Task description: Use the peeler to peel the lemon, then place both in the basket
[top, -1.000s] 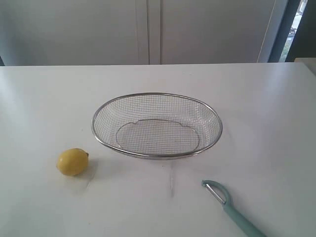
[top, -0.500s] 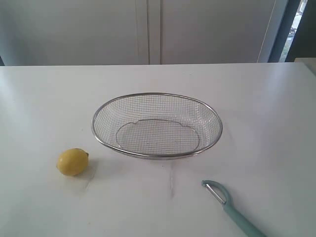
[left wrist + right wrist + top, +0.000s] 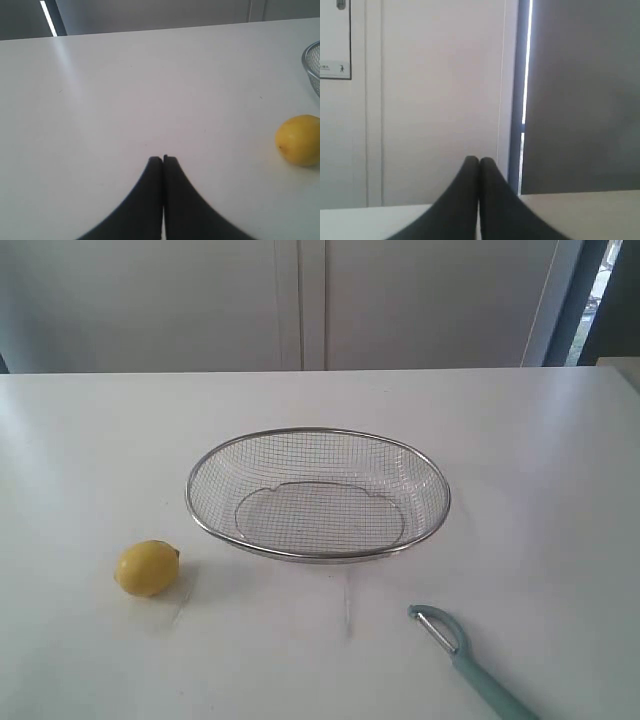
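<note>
The yellow lemon rests on the white table, left of and nearer than the wire-mesh basket, which holds nothing. The teal-handled peeler lies at the front right, its metal blade head pointing toward the basket. Neither arm shows in the exterior view. In the left wrist view my left gripper is shut with nothing in it, and the lemon lies well off to one side beside a bit of the basket's rim. My right gripper is shut, empty and faces a wall.
The white table stretches wide around the objects. Pale cabinet doors stand behind it. A dark panel and a bright window strip fill the right part of the right wrist view beyond the table's far edge.
</note>
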Tool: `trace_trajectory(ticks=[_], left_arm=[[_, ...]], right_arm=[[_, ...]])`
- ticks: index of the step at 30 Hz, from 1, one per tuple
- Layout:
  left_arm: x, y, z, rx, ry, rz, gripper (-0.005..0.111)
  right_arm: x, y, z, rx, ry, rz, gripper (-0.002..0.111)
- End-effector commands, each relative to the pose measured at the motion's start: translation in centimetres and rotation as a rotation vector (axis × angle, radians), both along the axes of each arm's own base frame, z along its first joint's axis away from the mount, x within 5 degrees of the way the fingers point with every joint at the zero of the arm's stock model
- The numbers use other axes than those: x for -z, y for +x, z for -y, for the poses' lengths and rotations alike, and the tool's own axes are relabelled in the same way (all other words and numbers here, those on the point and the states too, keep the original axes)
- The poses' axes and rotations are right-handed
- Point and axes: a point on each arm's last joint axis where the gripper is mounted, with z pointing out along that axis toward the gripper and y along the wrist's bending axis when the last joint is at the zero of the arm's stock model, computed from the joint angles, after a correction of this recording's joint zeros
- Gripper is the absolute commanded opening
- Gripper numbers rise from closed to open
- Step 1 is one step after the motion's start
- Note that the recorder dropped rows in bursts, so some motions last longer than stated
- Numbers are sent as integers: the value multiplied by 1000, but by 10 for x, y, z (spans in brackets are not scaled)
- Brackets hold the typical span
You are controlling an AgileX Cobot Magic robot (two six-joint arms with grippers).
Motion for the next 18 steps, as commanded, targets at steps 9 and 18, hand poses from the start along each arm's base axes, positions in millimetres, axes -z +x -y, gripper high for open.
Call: trace_trajectory(ticks=[9,18], left_arm=[[0,0,0,5,-1,5,0],[1,0,0,5,-1,3,0]], right_arm=[[-17,24,5,26,36,-360,0],[-23,56,10,32,91,-663,0]])
